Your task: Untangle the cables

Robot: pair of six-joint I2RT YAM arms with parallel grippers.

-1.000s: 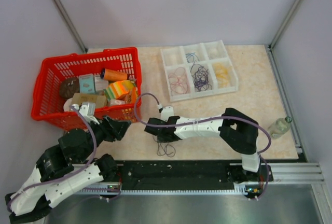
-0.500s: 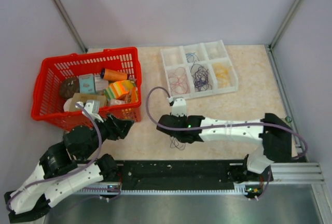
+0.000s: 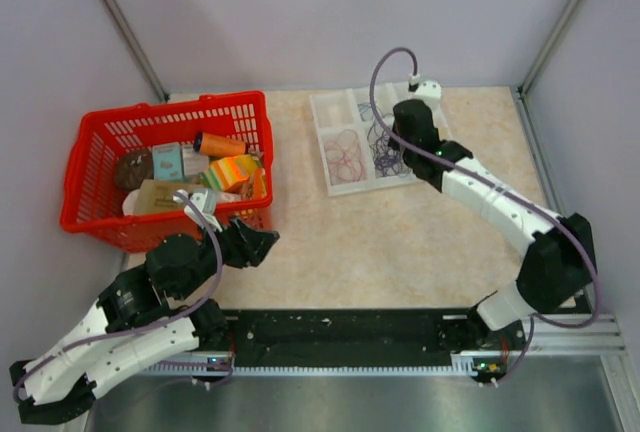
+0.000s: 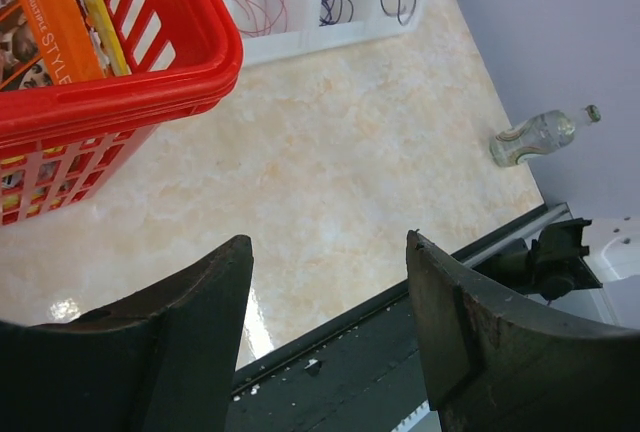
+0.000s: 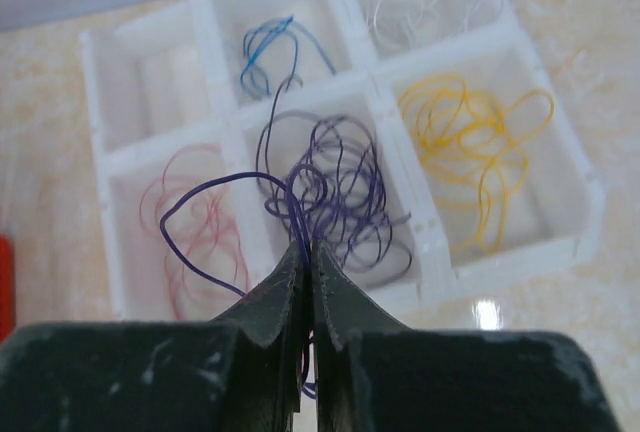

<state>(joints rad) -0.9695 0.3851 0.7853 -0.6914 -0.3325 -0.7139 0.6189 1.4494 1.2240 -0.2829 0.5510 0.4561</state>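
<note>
Right wrist view: right pincer (image 5: 308,252) pressed together, pinching a purple strand of the cables (image 5: 335,187) at the near edge of the white tray (image 5: 515,252). Purple bunch lies in the middle near cell; pink-red, blue, yellow and pale strands sit in other cells. On the other side, left pincer (image 4: 328,242) spread, holding nothing, over the bench (image 4: 330,142) beside the red basket (image 4: 150,62)

The right hand (image 5: 308,250), now pinched on thin curly purple cables (image 5: 345,177), hangs over the white compartmented plastic tray (image 5: 500,262), no longer low at the marbled bench's (image 3: 400,242) near edge.
</note>
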